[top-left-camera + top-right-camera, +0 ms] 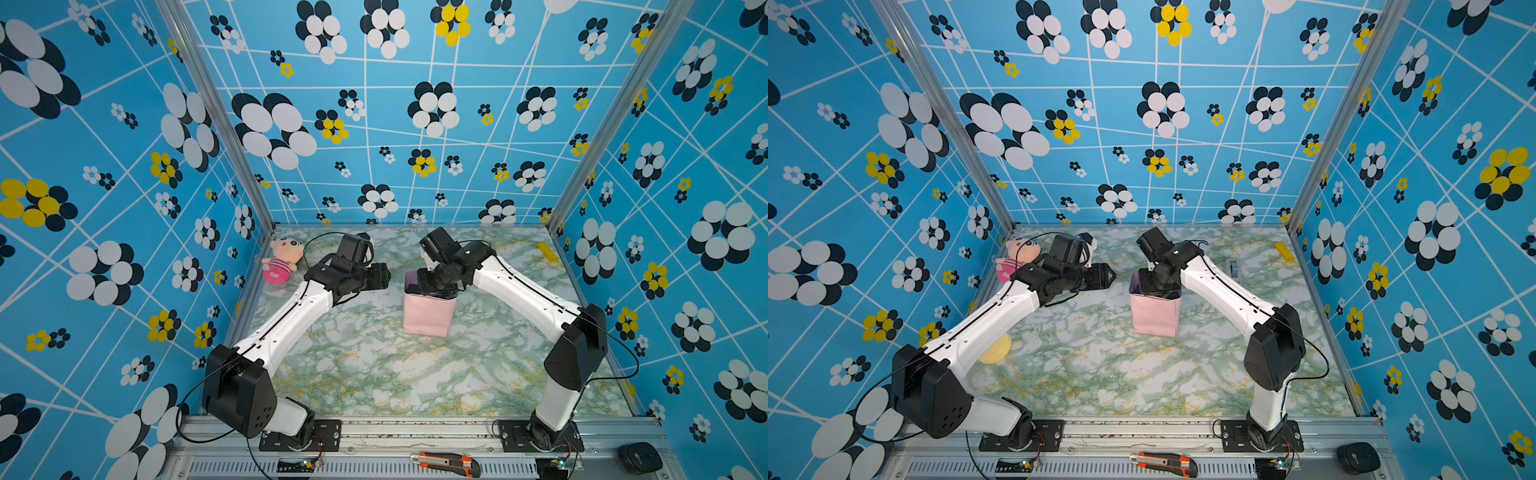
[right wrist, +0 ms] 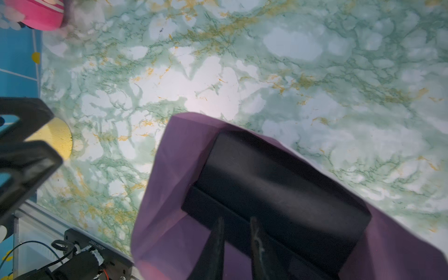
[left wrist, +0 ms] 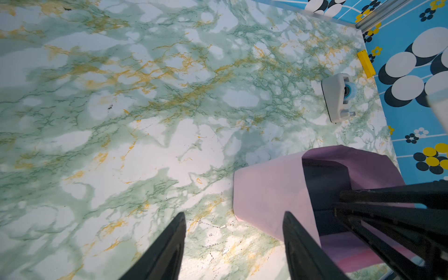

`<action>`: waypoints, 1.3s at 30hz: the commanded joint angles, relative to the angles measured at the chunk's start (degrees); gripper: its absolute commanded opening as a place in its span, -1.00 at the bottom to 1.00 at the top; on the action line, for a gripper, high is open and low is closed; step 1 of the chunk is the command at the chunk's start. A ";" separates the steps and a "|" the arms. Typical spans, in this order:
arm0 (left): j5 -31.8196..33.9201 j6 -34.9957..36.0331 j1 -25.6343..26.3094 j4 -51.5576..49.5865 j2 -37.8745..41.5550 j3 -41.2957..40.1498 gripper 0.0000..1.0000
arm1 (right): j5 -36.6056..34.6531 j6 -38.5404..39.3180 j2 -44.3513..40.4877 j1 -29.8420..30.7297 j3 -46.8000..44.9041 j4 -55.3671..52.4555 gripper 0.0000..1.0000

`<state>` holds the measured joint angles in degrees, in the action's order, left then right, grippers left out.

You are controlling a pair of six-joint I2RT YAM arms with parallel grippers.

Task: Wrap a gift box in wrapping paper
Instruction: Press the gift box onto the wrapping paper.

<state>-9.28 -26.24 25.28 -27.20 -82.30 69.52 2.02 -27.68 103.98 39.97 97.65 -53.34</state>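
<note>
The wrapping paper (image 1: 428,316) stands as an upright sleeve mid-table, pale pink outside and purple inside (image 2: 169,181). Inside the sleeve sits the black gift box (image 2: 278,181), also visible in the left wrist view (image 3: 324,184); both top views hide most of it. My right gripper (image 2: 237,218) reaches down into the sleeve's open top (image 1: 1156,286). Its fingers stand a narrow gap apart with their tips at the box's lid edge and nothing between them. My left gripper (image 3: 234,213) hovers partly open and holds nothing, just left of the paper (image 1: 384,276).
A plush doll (image 1: 282,257) lies at the back left. A tape dispenser (image 3: 337,97) and a yellow block (image 1: 547,251) sit near the right wall. A yellow disc (image 1: 995,351) lies under the left arm. A box cutter (image 1: 446,462) rests on the front rail.
</note>
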 commanded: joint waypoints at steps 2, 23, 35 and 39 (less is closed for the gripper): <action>-4.59 -1.10 -1.17 8.52 3.00 -5.41 0.32 | -1.25 -0.94 1.54 0.01 -2.02 0.18 -0.56; -9.71 2.67 -1.10 18.46 4.16 -13.55 0.36 | -1.58 -5.65 3.66 0.05 -11.46 2.18 -0.57; -23.19 24.03 -0.87 38.57 7.86 -24.77 0.76 | -6.35 6.26 -13.60 0.02 -7.09 14.47 -0.08; -26.04 28.88 -0.29 43.08 6.89 -27.44 0.84 | -7.81 13.64 -26.10 -0.63 -22.70 28.96 0.26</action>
<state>-30.76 -3.95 24.60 9.13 -75.42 43.72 -3.46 -20.93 83.59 39.90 81.97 -34.22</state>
